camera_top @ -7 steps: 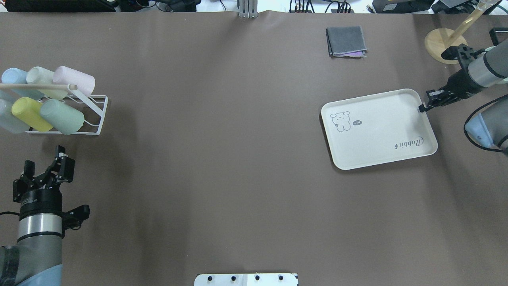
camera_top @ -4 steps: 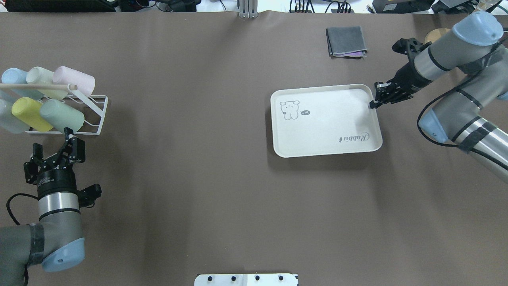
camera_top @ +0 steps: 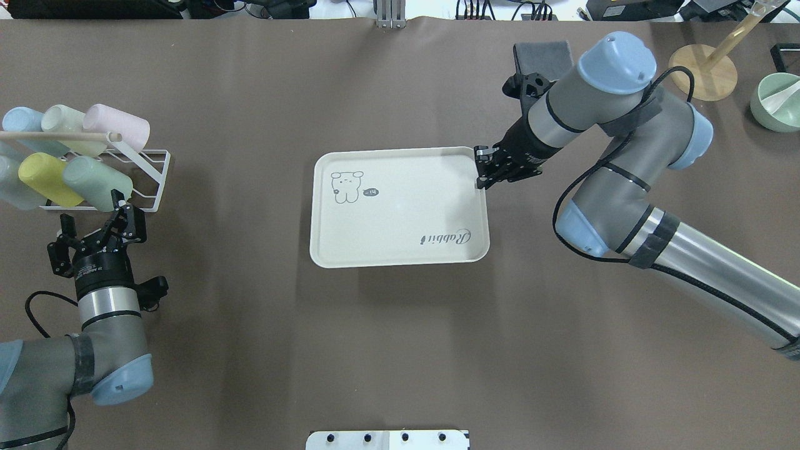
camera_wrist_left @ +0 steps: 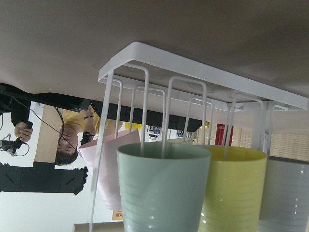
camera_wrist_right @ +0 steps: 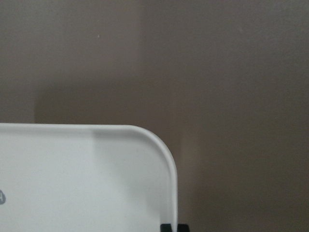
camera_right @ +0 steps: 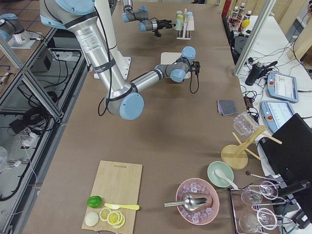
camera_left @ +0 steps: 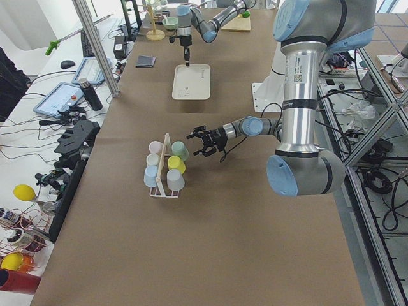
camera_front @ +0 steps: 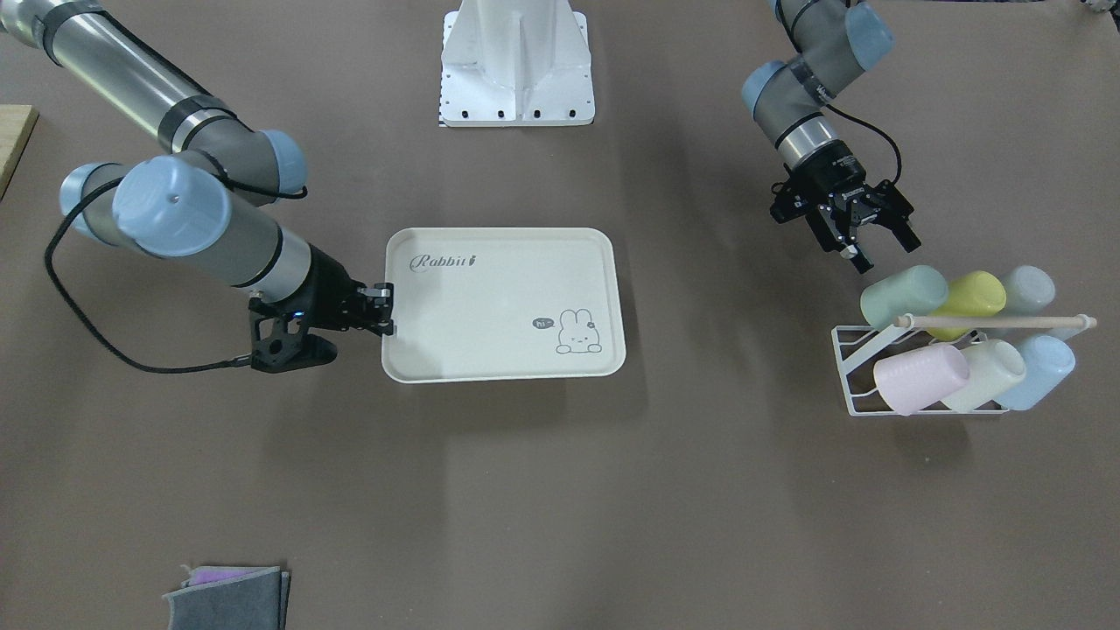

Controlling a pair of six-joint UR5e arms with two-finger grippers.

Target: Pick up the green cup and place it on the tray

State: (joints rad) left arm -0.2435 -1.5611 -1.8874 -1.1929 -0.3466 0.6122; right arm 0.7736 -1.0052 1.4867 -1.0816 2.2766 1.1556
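Note:
The green cup (camera_top: 97, 182) lies on its side in a white wire rack (camera_top: 154, 185) at the table's left, at the right end of the near row. In the left wrist view the green cup (camera_wrist_left: 164, 193) shows the camera its side. My left gripper (camera_top: 94, 215) hangs open just short of that cup, apart from it. From the front the left gripper (camera_front: 862, 245) points at the green cup (camera_front: 904, 296). The cream tray (camera_top: 400, 212) is held level above mid-table. My right gripper (camera_top: 481, 170) is shut on the tray's far right corner rim (camera_wrist_right: 164, 154).
Yellow (camera_top: 44, 178), pink (camera_top: 119, 125), pale cream and blue cups share the rack under a wooden rod. A folded grey cloth (camera_top: 540, 53) lies behind the right arm. A wooden stand (camera_top: 703, 72) and a green bowl (camera_top: 778, 100) sit at far right.
My right gripper has carried the tray leftward from the table's right side to the middle. My left gripper has moved forward, closer to the green cup in the rack.

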